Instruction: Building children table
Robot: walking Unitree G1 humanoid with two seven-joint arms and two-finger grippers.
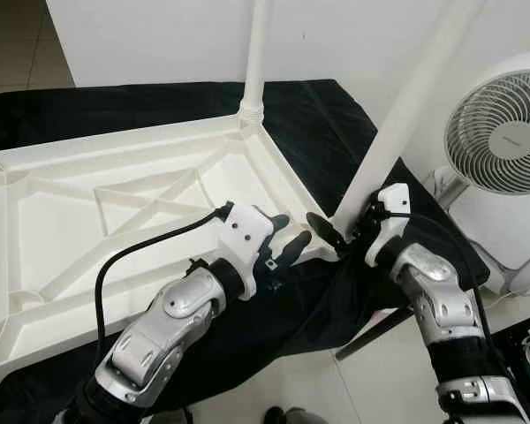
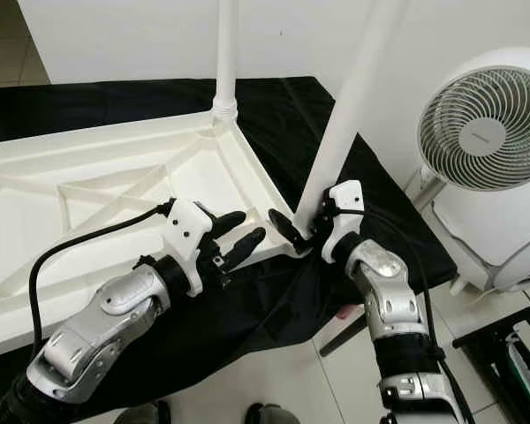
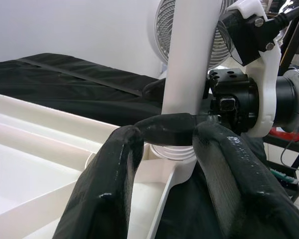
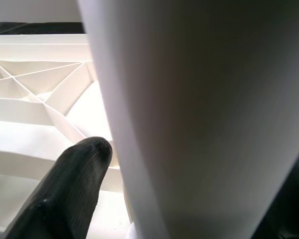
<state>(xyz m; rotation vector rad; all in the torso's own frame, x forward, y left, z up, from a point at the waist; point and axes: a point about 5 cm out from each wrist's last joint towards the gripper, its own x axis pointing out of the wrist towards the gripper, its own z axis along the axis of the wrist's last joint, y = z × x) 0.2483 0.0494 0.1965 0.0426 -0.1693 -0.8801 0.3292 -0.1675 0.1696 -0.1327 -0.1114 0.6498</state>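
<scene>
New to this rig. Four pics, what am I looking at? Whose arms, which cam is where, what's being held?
It is a humanoid robot with two silver arms ending in black two-finger grippers. The two wide pictures come from its head camera, looking down. The other two come from a camera on each wrist, looking along the fingers.

On a black cloth lies a white plastic table top, upside down with its ribs showing. One leg stands in the far corner. The right gripper is closed around a second leg, seating its base in the near corner socket. The left gripper hovers open beside that corner. A white fan stands to the right.
</scene>
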